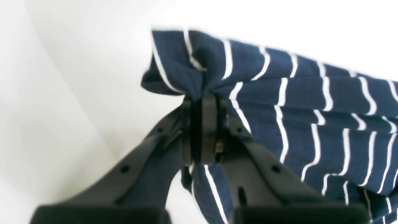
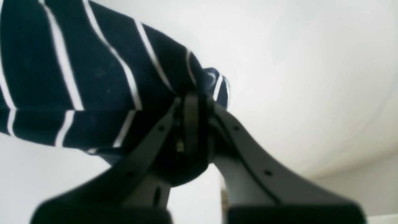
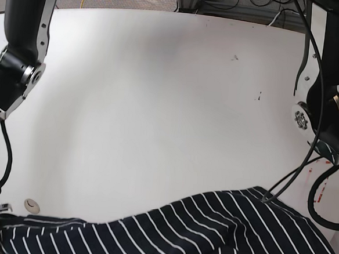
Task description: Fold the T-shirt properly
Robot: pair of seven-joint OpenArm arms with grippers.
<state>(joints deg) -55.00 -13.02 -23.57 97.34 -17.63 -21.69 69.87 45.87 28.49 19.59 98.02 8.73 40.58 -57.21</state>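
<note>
1. One soft dark T-shirt with thin white stripes (image 3: 208, 234) hangs across the near edge of the white round table (image 3: 159, 103)
2. Left gripper (image 1: 202, 130) is clamped on a bunched corner; fabric spills right of it
3. Right gripper (image 2: 192, 124) pinches the other end; cloth trails left
4. Two grippers, one garment
</note>
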